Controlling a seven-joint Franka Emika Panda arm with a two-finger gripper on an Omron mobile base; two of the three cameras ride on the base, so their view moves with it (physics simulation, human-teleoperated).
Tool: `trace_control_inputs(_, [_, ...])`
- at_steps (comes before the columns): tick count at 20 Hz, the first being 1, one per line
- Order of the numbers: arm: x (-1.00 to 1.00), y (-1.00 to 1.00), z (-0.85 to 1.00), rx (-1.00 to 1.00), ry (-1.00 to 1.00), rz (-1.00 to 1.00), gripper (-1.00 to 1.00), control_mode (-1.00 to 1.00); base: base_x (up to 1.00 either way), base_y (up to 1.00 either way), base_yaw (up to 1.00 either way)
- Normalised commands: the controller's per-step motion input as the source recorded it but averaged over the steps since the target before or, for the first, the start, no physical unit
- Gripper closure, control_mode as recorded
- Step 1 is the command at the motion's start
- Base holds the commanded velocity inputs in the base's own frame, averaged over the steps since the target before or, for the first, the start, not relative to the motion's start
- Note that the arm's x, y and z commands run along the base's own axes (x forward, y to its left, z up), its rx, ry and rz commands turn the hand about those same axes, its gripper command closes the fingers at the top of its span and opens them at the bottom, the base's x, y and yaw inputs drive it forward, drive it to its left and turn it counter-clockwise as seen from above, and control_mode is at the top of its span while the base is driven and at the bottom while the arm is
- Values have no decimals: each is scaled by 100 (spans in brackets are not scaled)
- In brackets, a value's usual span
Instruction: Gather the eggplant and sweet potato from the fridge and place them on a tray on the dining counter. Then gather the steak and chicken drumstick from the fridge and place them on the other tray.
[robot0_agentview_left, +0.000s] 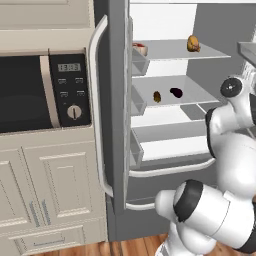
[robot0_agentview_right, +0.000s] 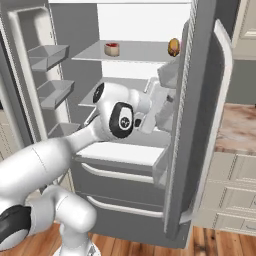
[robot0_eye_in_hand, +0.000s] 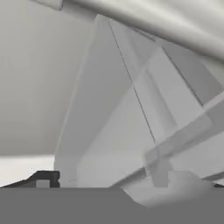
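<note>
Grey steel forms the fridge (robot0_agentview_left: 116, 100), whose doors are swung wide so that the white shelves are laid bare. On the top shelf (robot0_agentview_left: 170, 50) the steak (robot0_agentview_left: 140, 48) is seen at the left end, and the chicken drumstick (robot0_agentview_left: 193, 44) is set well apart from it towards the right. One shelf lower, the sweet potato (robot0_agentview_left: 157, 96) is placed just beside the dark eggplant (robot0_agentview_left: 176, 92), the two being near each other but not seen to touch. In the right base view the steak (robot0_agentview_right: 112, 49) and the drumstick (robot0_agentview_right: 173, 47) are found on the same top shelf, the drumstick partly hidden by the edge of the right door (robot0_agentview_right: 197, 120).

The white arm (robot0_agentview_right: 117, 117) is stretched into the fridge at the height of the middle shelf, close to the inner side of the right door. The gripper (robot0_eye_in_hand: 130, 183) is held wide, with one dark fingertip (robot0_eye_in_hand: 43, 178) low at the left of the hand view; nothing is gripped between the fingers. Pale grey door bins (robot0_eye_in_hand: 144, 131) are faced by it at close range.

A built-in microwave (robot0_agentview_left: 30, 92) is set in the cream cabinet left of the fridge. A strip of the marbled tabletop (robot0_agentview_right: 237, 131) is visible beyond the right door.
</note>
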Motion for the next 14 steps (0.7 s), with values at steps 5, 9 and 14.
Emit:
trace_control_inputs(5, [-13, -99, 0, 0, 0, -13, -100, -100, 0, 0, 0])
trace_control_inputs(9, [0, -78, 0, 0, 0, -13, -100, -100, 0, 0, 0])
trace_control_inputs(14, [-4, -21, 0, 0, 0, -14, -100, -100, 0, 0, 0])
